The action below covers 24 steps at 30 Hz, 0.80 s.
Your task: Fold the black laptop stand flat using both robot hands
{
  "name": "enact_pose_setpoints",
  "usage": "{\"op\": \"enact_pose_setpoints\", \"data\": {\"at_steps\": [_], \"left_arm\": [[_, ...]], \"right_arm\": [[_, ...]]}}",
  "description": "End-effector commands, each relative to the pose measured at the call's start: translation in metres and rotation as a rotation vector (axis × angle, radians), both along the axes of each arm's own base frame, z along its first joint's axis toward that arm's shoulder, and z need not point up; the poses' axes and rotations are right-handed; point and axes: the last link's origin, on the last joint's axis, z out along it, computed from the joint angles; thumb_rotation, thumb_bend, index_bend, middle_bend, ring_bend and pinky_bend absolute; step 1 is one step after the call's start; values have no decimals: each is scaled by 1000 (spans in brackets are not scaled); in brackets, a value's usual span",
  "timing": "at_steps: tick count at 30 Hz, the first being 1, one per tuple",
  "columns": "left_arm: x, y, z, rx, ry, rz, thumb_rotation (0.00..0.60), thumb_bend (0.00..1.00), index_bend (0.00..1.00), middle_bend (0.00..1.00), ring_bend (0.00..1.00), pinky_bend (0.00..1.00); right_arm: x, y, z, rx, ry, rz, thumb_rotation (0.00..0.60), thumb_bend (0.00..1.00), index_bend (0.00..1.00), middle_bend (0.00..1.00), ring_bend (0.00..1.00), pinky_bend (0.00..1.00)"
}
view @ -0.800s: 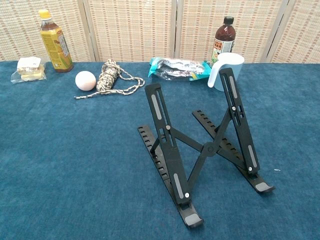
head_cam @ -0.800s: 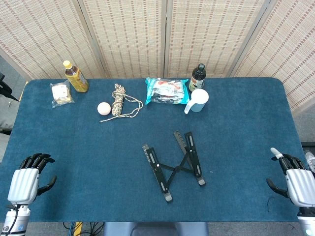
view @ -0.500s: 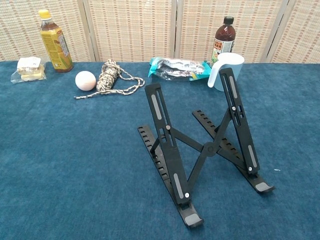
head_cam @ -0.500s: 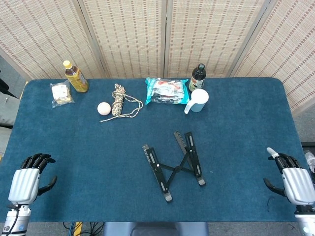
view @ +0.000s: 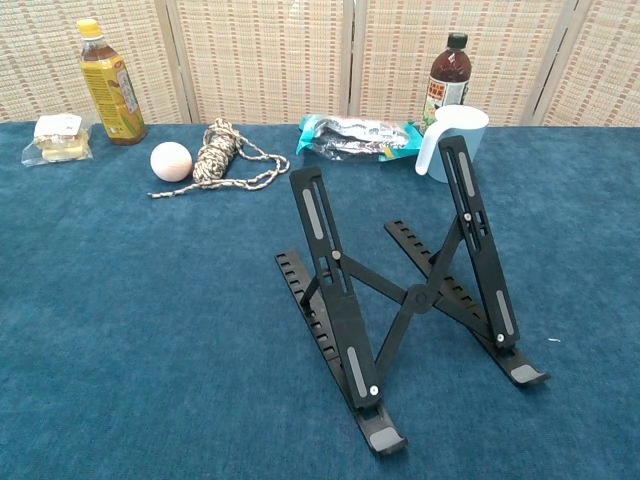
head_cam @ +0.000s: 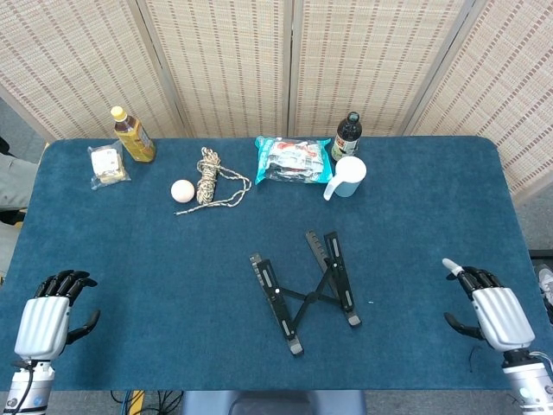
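Silver-backed right hand (head_cam: 492, 313) is hovering at the near right edge of the blue surface (head_cam: 130, 259), fingers spread w/ one pointing up-left, holding nothing. Left hand (head_cam: 47, 322) is sitting at the near left corner, dark fingers slightly curled but apart, also holding nothing. Both hands are showing in head view only, well apart from the stand.

Black laptop stand (head_cam: 302, 288) is standing unfolded approx. mid-surface, a bit toward the near edge, between the two hands. Chest view: its two slotted legs (view: 330, 262) are rising tilted from the toothed base rails, w/ a cross-brace joining them.

Along the far edge, L to R: small clear packet (head_cam: 107, 165), yellow-capped tea bottle (head_cam: 132, 136) just beside it, pale ball (head_cam: 182, 191) touching or nearly touching a coiled rope (head_cam: 210, 180), blue-edged snack bag (head_cam: 293, 160), dark sauce bottle (head_cam: 346, 136) w/ a light-blue mug (head_cam: 348, 176) just in front of it.
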Motion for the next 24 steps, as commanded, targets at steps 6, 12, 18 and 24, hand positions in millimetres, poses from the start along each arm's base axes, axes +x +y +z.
{"op": "enact_pose_setpoints", "data": {"at_steps": [6, 12, 18, 24], "left_arm": [[1, -2, 1, 5, 0, 3, 600, 251, 340, 252, 174, 165], [1, -4, 3, 8, 1, 4, 600, 251, 340, 252, 174, 166], [2, -8, 5, 13, 0, 1, 600, 251, 340, 252, 174, 164], [3, -6, 4, 10, -3, -2, 600, 251, 340, 252, 174, 165]], "right_arm": [[13, -21, -18, 130, 13, 63, 600, 101, 151, 346, 203, 249], [22, -32, -32, 198, 22, 90, 600, 1, 150, 328, 190, 256], [31, -38, -46, 291, 27, 105, 567, 0, 132, 234, 71, 178], [37, -45, -56, 338, 19, 114, 514, 0, 110, 196, 41, 140]]}}
